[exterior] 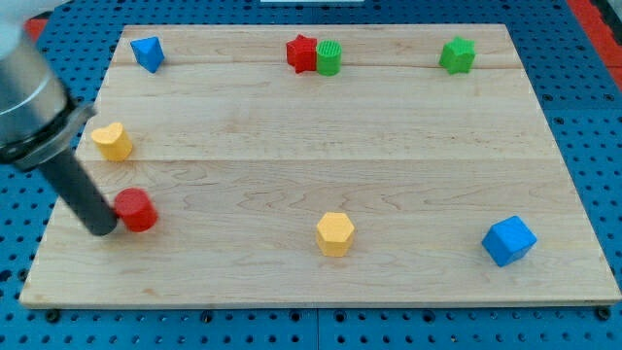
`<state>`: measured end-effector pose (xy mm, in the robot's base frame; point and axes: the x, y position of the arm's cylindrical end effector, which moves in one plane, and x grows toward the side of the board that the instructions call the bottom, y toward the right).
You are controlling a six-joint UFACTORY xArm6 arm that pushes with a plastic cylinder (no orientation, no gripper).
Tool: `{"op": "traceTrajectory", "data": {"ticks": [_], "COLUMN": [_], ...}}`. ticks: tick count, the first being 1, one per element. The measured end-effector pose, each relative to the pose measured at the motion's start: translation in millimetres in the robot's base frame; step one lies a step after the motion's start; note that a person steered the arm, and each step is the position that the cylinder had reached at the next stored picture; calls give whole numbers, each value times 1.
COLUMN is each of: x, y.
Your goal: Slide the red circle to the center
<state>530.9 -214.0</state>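
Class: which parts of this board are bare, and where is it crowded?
Bare: the middle, between the red star with green cylinder above and yellow hexagon below. Crowded: the view's left, where my tip touches the red circle below the yellow heart.

Wooden board [321,146] on a blue pegboard [593,146] carries 8 small coloured blocks

You see the red circle [136,210] lying flat near the surface's [321,146] left edge, toward the view's bottom.
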Motion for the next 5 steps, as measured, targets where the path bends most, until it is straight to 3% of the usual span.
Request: {"op": "traceTrajectory", "data": {"ticks": [2,4,5], "x": [-7,-40,-43], "y": [-14,138,157]}}
